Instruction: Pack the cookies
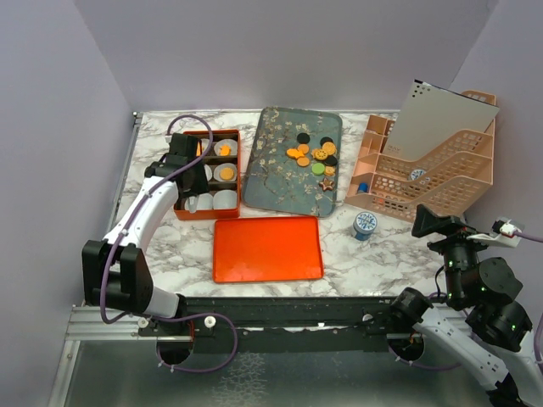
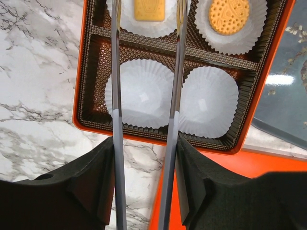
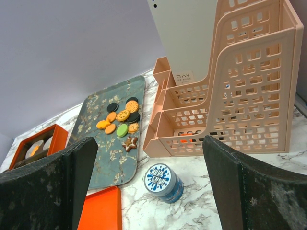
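Left gripper [image 2: 147,28]: two long thin metal blades, parted with a clear gap and nothing between them. It hangs over the left column of the box.
Right gripper [image 3: 148,140]: broad black fingers spread wide and empty, held above the worktop's near right corner and well apart from everything.
Orange rectangular box with brown divider insert [image 2: 79,96]: sits toward the far left of the marble-patterned worktop [image 1: 356,254].
Box contents: the near row has two empty white fluted paper liners [image 2: 144,93]. The middle row holds a rectangular yellow biscuit [image 2: 148,9] on the left and a round orange dotted biscuit [image 2: 229,15] on the right. The far row is too small to read with certainty.
Flat orange lid [image 1: 267,248]: lies at the near middle, just beside the box.
Blue-grey floral tray [image 1: 271,182]: sits at the far middle, alongside the box's right wall.
Cookies [image 1: 312,157]: clustered on the tray's right half, some overlapping. Most are orange, a few black and one green, with a brown star at the near edge of the cluster.
Handling: they are probably light, stiff and brittle. Pinch each gently across opposite rims, taking the loose outer pieces first. Flat ones may slide on the tray.
Round blue-and-white tin [image 1: 366,224]: stands right of the lid.
Peach plastic file rack [image 1: 433,170]: stands at the far right corner and holds a white sheet [image 1: 441,110].
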Tool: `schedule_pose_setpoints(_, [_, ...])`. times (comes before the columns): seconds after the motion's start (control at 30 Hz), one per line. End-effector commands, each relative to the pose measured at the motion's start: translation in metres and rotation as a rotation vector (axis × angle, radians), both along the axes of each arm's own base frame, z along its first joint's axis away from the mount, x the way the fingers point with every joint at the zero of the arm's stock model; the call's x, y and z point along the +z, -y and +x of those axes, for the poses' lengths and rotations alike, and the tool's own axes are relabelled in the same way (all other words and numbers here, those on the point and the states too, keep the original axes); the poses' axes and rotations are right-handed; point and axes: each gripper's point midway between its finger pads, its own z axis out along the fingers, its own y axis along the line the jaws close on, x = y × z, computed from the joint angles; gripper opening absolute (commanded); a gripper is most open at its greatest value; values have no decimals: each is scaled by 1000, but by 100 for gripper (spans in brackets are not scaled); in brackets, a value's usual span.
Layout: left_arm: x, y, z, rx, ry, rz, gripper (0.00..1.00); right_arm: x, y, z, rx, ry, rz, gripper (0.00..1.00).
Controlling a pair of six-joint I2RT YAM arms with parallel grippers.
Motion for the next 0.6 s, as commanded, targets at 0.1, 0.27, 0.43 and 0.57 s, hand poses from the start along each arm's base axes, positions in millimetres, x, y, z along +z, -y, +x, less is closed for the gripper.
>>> schedule_pose_setpoints(0.1, [28, 2, 2, -25, 73, -17, 53, 0, -1, -1, 15, -3, -6, 100])
schedule_pose_setpoints(0.27, [46, 13, 0, -90, 113, -54, 50, 2, -2, -2, 22, 3, 8, 100])
schedule_pose_setpoints(0.43, [62, 44, -1, -219, 141, -116, 48, 3, -5, -2, 35, 4, 37, 100])
schedule_pose_setpoints(0.57, [61, 75, -3, -316, 130, -115, 48, 4, -12, 0, 58, 1, 58, 100])
